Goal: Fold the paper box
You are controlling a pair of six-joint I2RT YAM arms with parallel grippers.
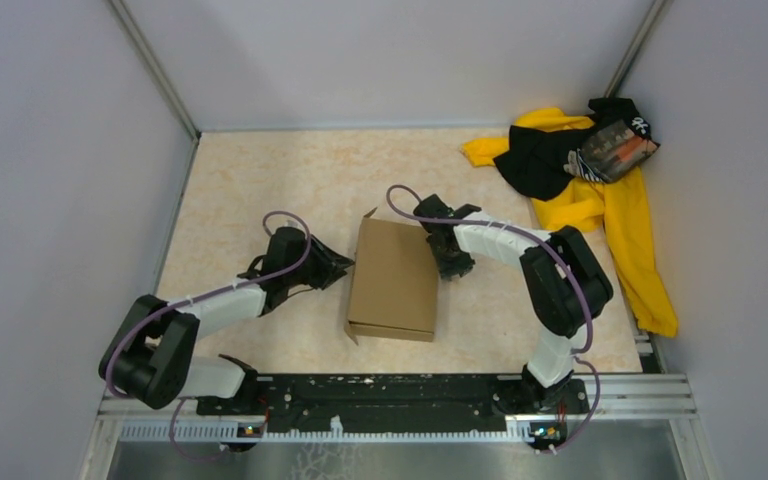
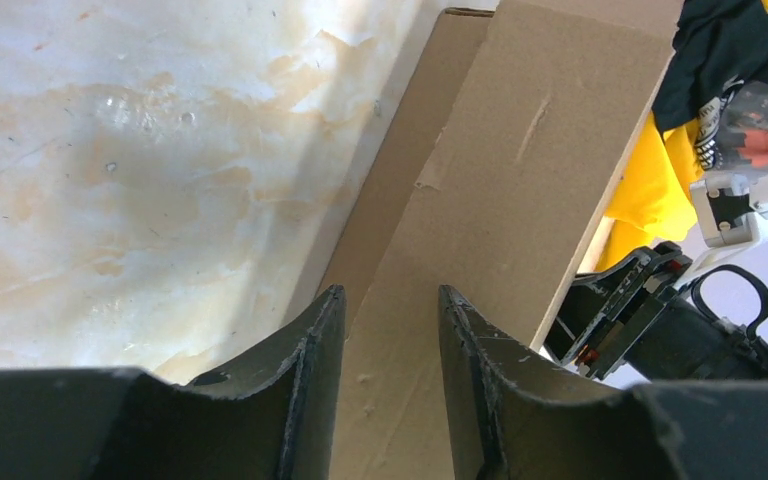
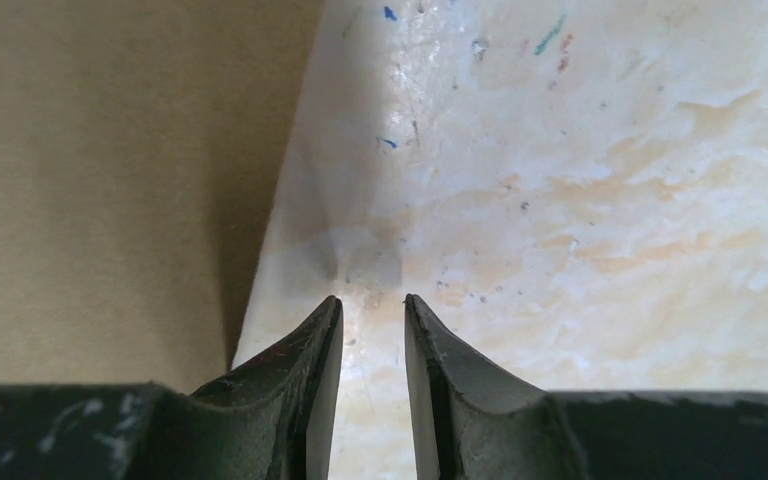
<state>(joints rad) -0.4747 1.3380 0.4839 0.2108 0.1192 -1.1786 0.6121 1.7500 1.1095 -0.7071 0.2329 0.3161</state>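
The paper box (image 1: 393, 280), plain brown cardboard, lies mid-counter (image 1: 240, 180) between the two arms. The only print is on the dark fabric of the yellow-and-black cloth pile (image 1: 610, 205) at the far right corner, and it is too small to read. The left gripper (image 2: 391, 292) has its jaws about half apart at the box's left edge, cardboard showing in the gap with no visible pinch, while the right gripper (image 3: 372, 298) has its jaws narrowly apart over bare counter just beside the box's right edge, holding nothing.
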